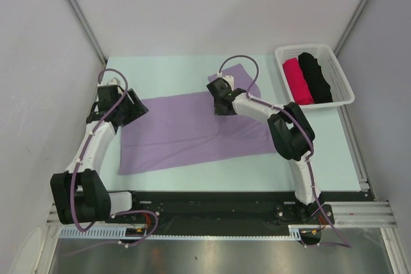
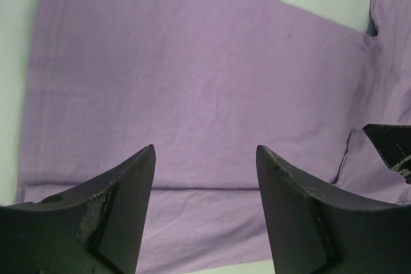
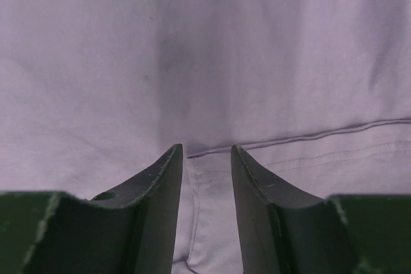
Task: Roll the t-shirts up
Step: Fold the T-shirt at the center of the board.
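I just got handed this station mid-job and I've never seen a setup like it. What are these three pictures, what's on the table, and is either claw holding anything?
You are looking at two white robot arms bolted at the near edge of a pale table. The wide picture comes from a fixed camera above and behind them. The other two come from cameras on the wrists, each looking past its own dark fingers.

A lavender t-shirt lies flat with its near side folded in, not yet rolled. At the far right corner sits a white basket with a pink roll and a black roll inside.

The left gripper hangs over the shirt's left end, jaws wide, holding nothing. The right gripper sits low over a seam, jaws partly apart with cloth showing between them; I cannot tell whether it is pinching the fabric.
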Robot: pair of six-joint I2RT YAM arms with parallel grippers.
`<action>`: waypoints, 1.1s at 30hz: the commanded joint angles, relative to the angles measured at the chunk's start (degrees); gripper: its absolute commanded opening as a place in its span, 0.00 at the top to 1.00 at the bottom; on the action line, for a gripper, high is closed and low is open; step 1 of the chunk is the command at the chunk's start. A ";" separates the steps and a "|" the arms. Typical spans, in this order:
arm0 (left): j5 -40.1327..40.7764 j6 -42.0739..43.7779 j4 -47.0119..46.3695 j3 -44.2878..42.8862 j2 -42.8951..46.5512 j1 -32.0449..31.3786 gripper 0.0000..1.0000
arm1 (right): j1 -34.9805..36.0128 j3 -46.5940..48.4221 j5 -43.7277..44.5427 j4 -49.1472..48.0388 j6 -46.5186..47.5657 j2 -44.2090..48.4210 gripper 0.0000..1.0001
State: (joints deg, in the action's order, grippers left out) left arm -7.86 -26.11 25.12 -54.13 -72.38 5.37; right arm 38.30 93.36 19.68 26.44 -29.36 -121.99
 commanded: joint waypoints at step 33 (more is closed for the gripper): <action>-2.43 1.32 -2.80 1.39 -0.66 0.08 0.31 | 5.90 1.12 5.81 0.99 2.12 2.02 1.00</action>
State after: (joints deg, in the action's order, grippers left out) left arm -9.80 -25.87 24.40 -52.82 -72.99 5.37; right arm 43.11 93.36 23.14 28.45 -28.38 -123.52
